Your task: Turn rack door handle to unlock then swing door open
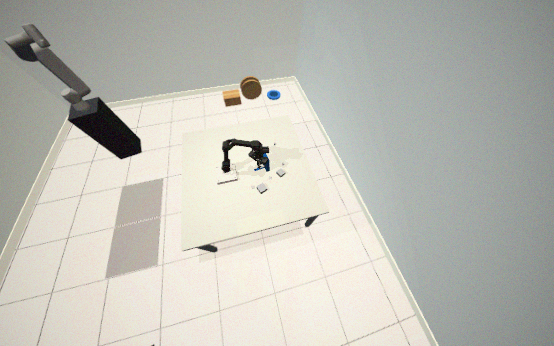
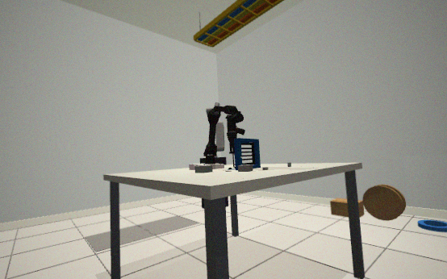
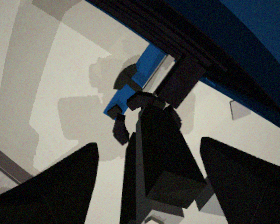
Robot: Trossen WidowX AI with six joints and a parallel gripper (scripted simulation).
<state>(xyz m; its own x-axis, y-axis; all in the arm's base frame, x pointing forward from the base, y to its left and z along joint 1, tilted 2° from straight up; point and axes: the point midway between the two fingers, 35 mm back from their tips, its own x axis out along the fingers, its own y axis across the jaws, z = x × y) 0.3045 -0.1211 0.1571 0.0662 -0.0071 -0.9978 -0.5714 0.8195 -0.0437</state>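
The blue rack stands upright on the table, dark slats across its front. Its door shows from above as a narrow blue strip, standing out from the rack front at roughly a right angle. The dark upright handle is on the door; its exact turn is hard to tell. My gripper points down over the door, fingers open, one on each side of the handle with gaps between. Contact lower down is hidden.
Two grey blocks lie on the table near the rack and door, with several smaller pieces around them. A small dark piece stands beyond the rack. The arm's base plate is beside the door side.
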